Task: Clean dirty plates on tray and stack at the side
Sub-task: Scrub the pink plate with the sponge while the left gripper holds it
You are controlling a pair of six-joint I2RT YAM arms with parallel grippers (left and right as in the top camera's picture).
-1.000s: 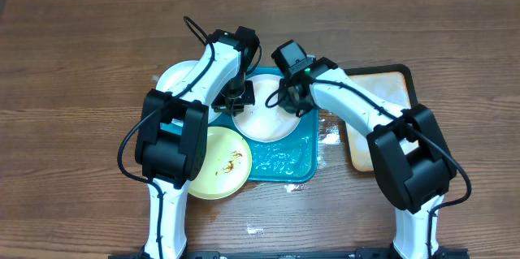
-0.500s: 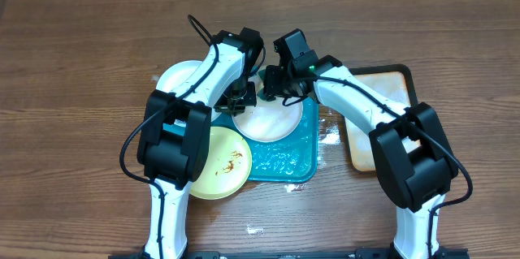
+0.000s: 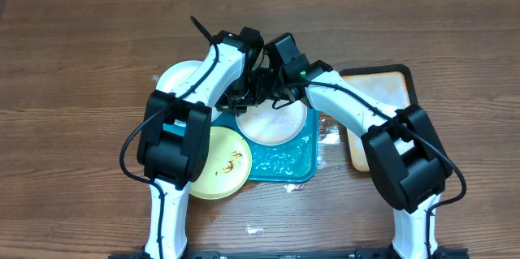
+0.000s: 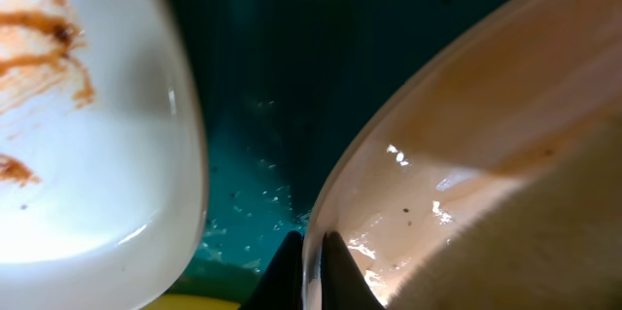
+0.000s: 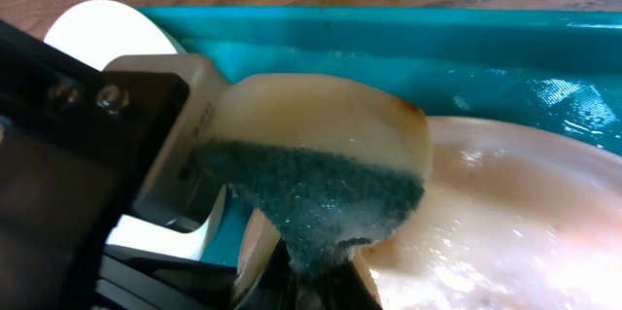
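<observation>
Both grippers meet on the wet plate at the top centre of the teal tray.

Overhead: the arms hide the contact. It does show the second white plate at the tray's upper left, the yellow plate with brown smears overlapping the tray's lower-left edge, and the black-rimmed tray to the right on the counter. Left wrist only: the left gripper is pressed together on the wet plate's rim, and the second white plate at frame left has brown smears. Right wrist only: the right gripper pinches a sponge, dark scrub face towards the camera, just above the wet plate and close beside the left gripper's black body.
</observation>
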